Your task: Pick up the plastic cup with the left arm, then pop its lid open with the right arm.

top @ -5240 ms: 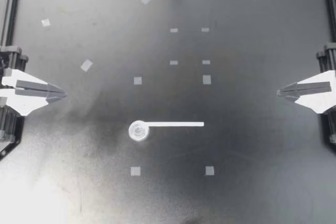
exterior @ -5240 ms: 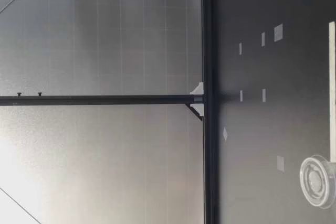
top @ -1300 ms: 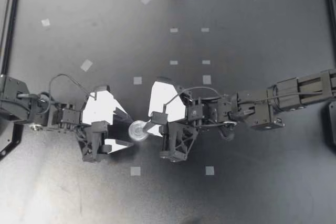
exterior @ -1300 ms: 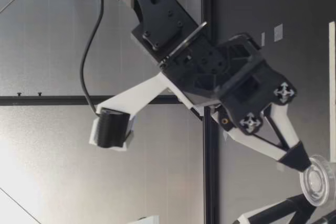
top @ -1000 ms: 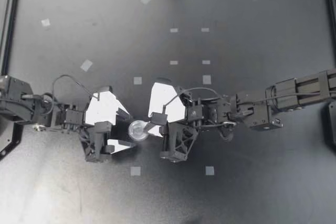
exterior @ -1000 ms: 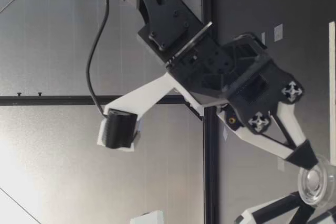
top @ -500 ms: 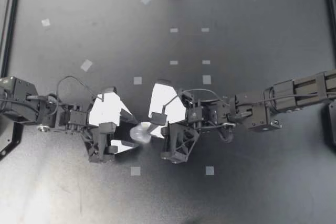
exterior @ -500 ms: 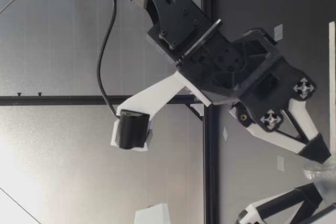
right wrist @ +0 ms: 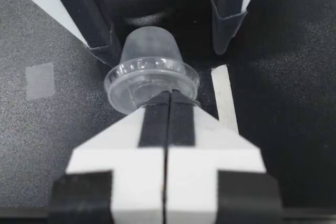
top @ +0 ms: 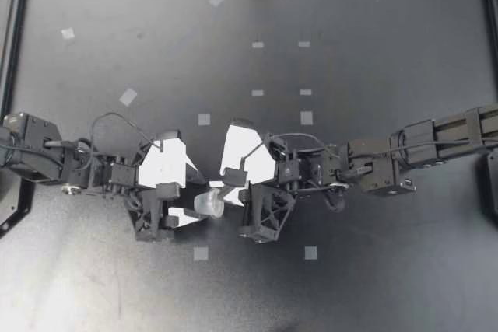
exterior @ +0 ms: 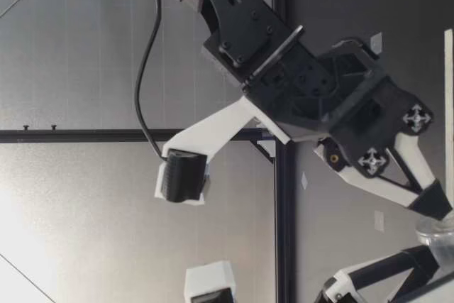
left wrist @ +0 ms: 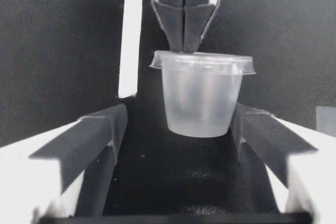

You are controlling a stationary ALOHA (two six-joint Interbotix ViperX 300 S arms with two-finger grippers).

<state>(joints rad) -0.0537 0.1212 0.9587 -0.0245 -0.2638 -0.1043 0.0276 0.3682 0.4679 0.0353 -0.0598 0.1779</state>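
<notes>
Nearest to the left wrist camera, our left jaws stood open, their dark fingers [left wrist: 100,135] on either side of a small clear cup [top: 208,204]. One finger was close against the cup's wall and the other was apart from it. In the top view the cup lay just left of the centre of the frame, tipped over, with its snap-on lid [right wrist: 152,80] turned toward our right arm [top: 389,165]. Beyond the cup, our right jaws were closed flat together, their tips at the lid's rim. They did not pinch that rim, at most pressed on it. We judged the cup very light, thin-walled and slick, so it would likely buckle or squirt out under a hard squeeze. The best hold seemed to be across the body just under the rim, and a gentle one. Farther off, a white strip [left wrist: 131,30] ran along the dark tabletop [top: 373,52], mostly covered by the arms. A tape square [top: 201,253] lay below the cup in the top view. We could not make out whether the cup held anything, or whether its base touched the tabletop. The low view cut the cup off at its edge.
</notes>
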